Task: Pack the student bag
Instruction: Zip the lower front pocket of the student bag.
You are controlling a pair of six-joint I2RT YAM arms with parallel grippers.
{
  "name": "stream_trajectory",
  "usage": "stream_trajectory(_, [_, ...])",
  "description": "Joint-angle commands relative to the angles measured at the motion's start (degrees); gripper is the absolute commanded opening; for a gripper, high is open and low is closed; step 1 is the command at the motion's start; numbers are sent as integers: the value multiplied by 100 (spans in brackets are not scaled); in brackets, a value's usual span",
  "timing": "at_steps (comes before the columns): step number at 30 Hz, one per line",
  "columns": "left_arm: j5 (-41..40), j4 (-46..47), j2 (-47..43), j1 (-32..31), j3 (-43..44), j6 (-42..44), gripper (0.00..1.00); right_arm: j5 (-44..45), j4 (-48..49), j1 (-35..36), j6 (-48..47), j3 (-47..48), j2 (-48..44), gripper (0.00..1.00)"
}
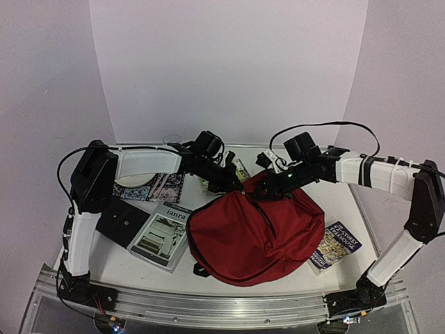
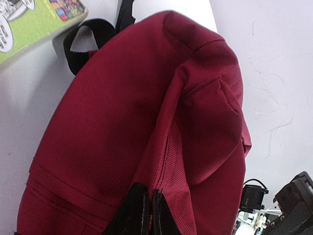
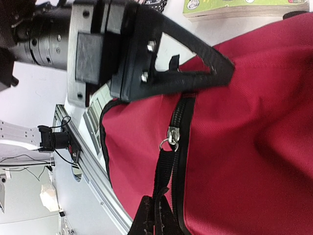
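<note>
The student bag [image 1: 257,236] is a dark-red backpack lying in the middle of the table, its top toward the back. My left gripper [image 1: 233,182] is at the bag's top edge. In the left wrist view it [image 2: 150,193] is shut on a raised fold of the red fabric [image 2: 166,147] beside a seam. My right gripper [image 1: 270,189] is at the top right of the bag. In the right wrist view it [image 3: 157,203] is shut on the black zip pull strap [image 3: 164,171], which hangs from the silver slider [image 3: 171,134] on the black zip.
A green book [image 1: 240,169] lies behind the bag, a grey "ianra" book [image 1: 163,233] left of it, and a colourful book [image 1: 336,245] to its right. A white plate [image 1: 135,179] on patterned books sits at the left. The metal rail [image 1: 222,306] runs along the near edge.
</note>
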Motion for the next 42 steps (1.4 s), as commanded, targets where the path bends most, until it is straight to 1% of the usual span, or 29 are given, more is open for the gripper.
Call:
stream_trajectory(1, [-748, -12, -451, 333, -123, 174, 0, -222, -496, 38, -222, -181, -438, 0])
stream_trajectory(10, [-1007, -19, -522, 566, -259, 187, 0, -146, -689, 38, -262, -510, -775, 0])
stream_trajectory(19, [-1088, -21, -509, 669, -275, 200, 0, 273, -973, 38, -169, -888, -1320, 0])
stream_trajectory(42, [-1184, -43, -396, 836, -178, 178, 0, 1239, -1624, 35, 628, -1968, -2752, 0])
